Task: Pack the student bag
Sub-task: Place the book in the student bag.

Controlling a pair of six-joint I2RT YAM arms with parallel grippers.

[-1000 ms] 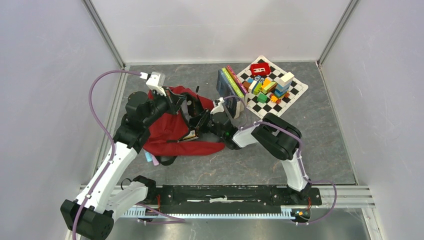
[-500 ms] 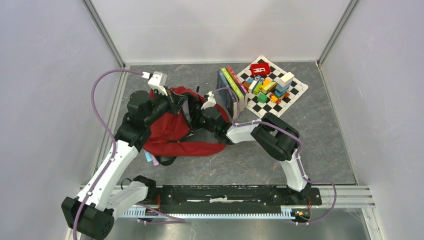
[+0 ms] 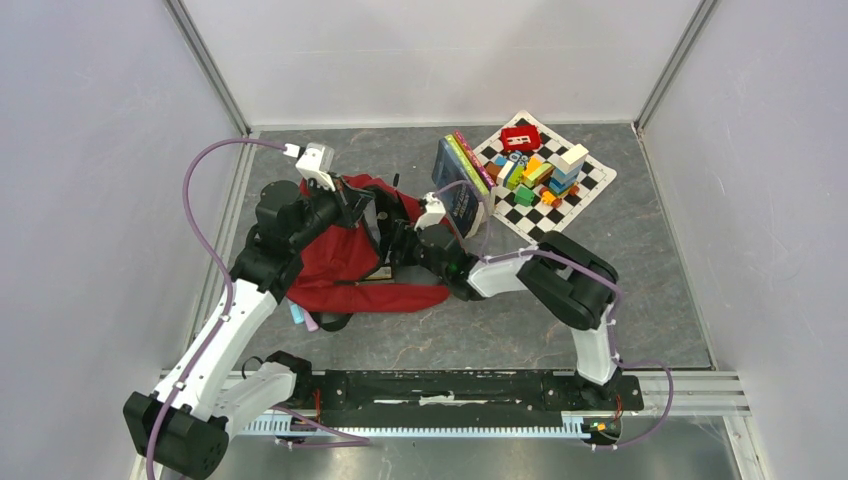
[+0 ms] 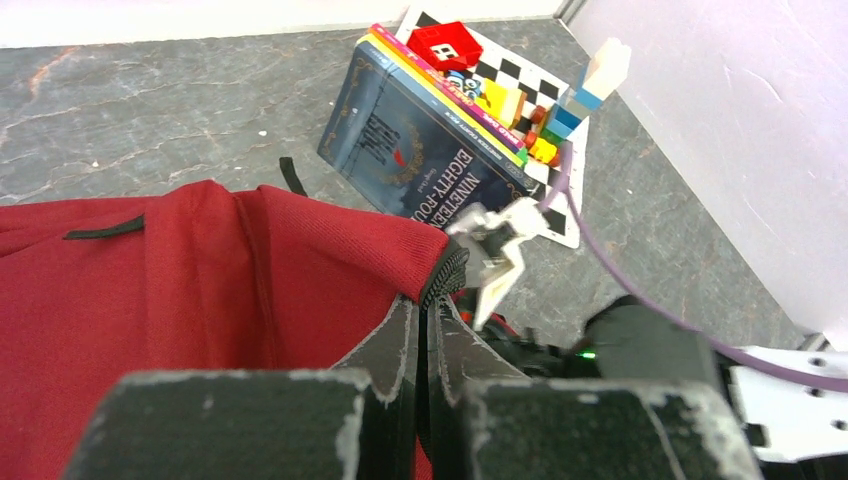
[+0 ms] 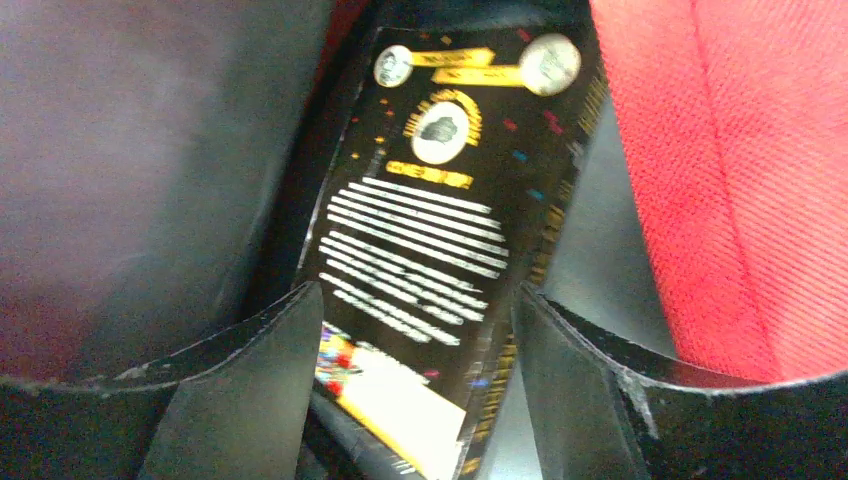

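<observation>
We find bag (image 3: pixel 345 265) lying on worktop (image 3: pixel 500 320). Left gripper (image 4: pixel 430 318) pinched tight on bag rim, holds mouth up. Right gripper (image 5: pixel 412 300) inside mouth, jaws wide, book (image 5: pixel 440 200) loose between them. Risk we judge: when pulling back, finger catches book and drags it out; rim slips, mouth collapses.

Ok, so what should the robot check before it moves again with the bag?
1. Bag mouth held open: ok. The left gripper pinches the student bag at its zipper edge.
2. Jaws of the right gripper open: ok. They stand wide apart, with the black book showing between them.
3. The black book inside the bag: ok. It lies between grey lining and red fabric.
4. Book pushed fully down: cannot tell. The bag's bottom is not in view.
5. All books packed: not ok. A stack of books stands outside, beside the checkered mat.
</observation>
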